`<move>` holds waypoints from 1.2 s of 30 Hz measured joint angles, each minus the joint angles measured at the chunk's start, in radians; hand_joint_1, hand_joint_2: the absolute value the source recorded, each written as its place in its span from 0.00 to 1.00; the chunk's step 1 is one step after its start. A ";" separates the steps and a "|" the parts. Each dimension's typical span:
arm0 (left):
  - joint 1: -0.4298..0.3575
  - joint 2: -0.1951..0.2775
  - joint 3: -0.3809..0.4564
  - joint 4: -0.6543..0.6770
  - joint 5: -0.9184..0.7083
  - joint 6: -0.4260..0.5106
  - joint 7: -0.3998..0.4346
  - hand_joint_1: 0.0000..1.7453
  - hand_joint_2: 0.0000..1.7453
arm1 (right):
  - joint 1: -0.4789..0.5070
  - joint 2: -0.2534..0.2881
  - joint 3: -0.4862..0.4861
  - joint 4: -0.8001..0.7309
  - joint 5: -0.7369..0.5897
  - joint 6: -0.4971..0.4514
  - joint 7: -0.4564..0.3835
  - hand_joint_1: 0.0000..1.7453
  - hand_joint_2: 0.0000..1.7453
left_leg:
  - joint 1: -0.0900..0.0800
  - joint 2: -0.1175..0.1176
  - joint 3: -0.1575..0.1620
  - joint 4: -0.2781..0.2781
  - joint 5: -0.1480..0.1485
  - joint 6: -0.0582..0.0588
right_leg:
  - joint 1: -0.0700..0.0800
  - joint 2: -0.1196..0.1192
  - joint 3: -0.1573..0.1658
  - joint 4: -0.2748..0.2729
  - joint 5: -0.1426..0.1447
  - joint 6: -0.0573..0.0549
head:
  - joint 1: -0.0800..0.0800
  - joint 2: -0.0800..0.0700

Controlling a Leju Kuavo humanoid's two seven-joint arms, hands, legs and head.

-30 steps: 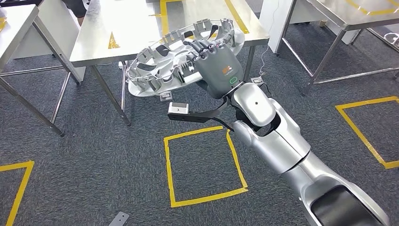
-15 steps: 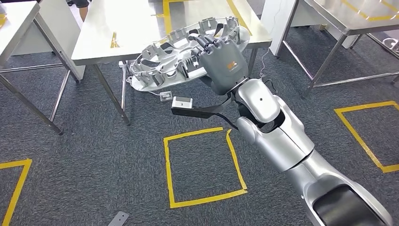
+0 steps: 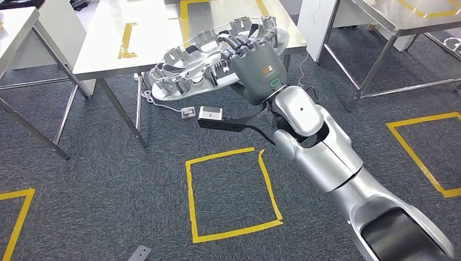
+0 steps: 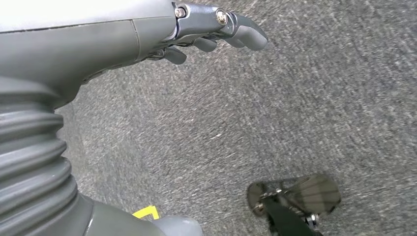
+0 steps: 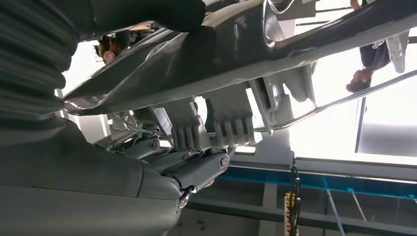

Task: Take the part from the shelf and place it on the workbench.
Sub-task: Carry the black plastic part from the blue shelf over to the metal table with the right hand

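The part (image 3: 185, 73) is a large silver oval frame with clips and ribs around its rim. My right hand (image 3: 256, 65) grips its near right side, fingers hooked over the rim. The part hangs tilted in the air, its far side above the near edge of the steel workbench (image 3: 152, 32) and its near side above the carpet. The right wrist view looks up at the underside of the part (image 5: 236, 49), with my fingers (image 5: 196, 167) wrapped around a ribbed clip. My left hand (image 4: 216, 29) hangs over the grey carpet, fingers loosely extended and holding nothing.
Yellow tape marks sit on the workbench top. Another steel table (image 3: 16, 27) stands to the left and one (image 3: 402, 16) to the right. Yellow tape squares (image 3: 231, 193) (image 3: 429, 147) mark the carpet. A small white box (image 3: 210, 113) juts from my right wrist on a black bracket.
The whole picture has shifted, so the camera has moved. My right hand has carried the part a little farther over the workbench's near edge.
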 joint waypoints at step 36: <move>0.014 -0.002 0.006 0.002 0.001 0.009 -0.009 0.00 1.00 | -0.017 0.003 0.001 0.052 -0.023 -0.015 -0.007 1.00 1.00 | -0.010 0.000 0.078 -0.129 0.010 0.022 | 0.011 0.003 0.032 -0.011 -0.019 0.022 | -0.001 0.000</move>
